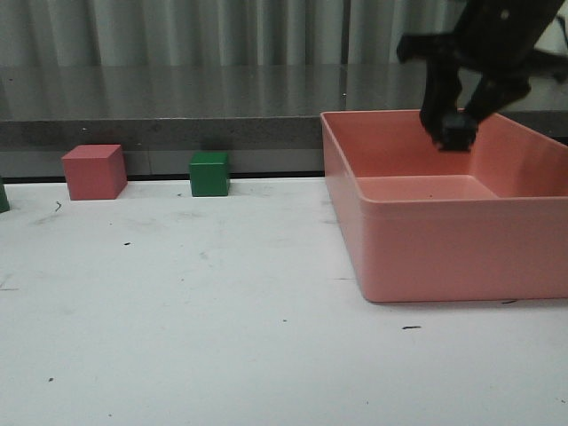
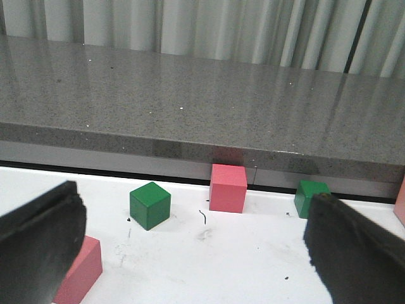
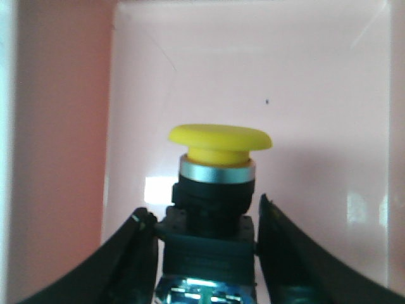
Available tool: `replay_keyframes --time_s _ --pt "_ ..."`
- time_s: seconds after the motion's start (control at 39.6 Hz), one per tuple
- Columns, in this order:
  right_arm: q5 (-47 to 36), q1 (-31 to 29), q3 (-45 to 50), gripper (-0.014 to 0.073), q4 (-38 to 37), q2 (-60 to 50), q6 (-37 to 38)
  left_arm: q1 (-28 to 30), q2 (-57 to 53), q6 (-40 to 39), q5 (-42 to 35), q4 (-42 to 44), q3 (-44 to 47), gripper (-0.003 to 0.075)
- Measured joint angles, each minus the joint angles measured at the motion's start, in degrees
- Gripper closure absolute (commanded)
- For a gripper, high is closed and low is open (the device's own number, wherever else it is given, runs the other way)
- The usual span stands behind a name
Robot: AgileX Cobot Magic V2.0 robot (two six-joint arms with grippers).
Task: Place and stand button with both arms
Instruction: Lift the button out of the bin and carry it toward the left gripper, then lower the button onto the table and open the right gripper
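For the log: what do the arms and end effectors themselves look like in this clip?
Both are black. In the front view the right arm is a dark jointed silhouette with one small pale dot near the top; a bit of dark cable shows beside it, no markings are discernible. The right end effector has smooth curved fingers tapering to tips. The left end effector shows broad, matte, rough-textured fingers with blunt ends.

button cap (image 3: 220,142): smooth yellow plastic, soft sheen
button collar (image 3: 216,171): bright brushed-looking metal ring
button body (image 3: 214,209): black plastic, matt
pink bin (image 1: 426,253): smooth plastic, floor glossy with window glare
worktop (image 1: 177,311): white, matt, scuffed with dark marks
ledge (image 2: 190,107): speckled grey stone look, polished and reflective
curtain (image 2: 209,25): pale pleated cloth
right gripper (image 3: 205,244): dark, matt fingers
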Motion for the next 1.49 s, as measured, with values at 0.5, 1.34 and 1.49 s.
replay_keyframes --time_s 0.5,1.34,1.49 --pt "0.98 23.99 -4.54 0.0378 3.47 -8.04 0.1 0.0 0.0 0.0 0.0 0.0 0.0 0.0048" --pt "16.88 38.38 -39.44 0.0382 -12.67 32.98 30.48 0.0 0.0 0.0 0.0 0.0 0.0 0.0048" --pt "16.88 38.13 -39.97 0.0382 -12.79 35.2 36.39 0.0 0.0 0.0 0.14 0.0 0.0 0.0048"
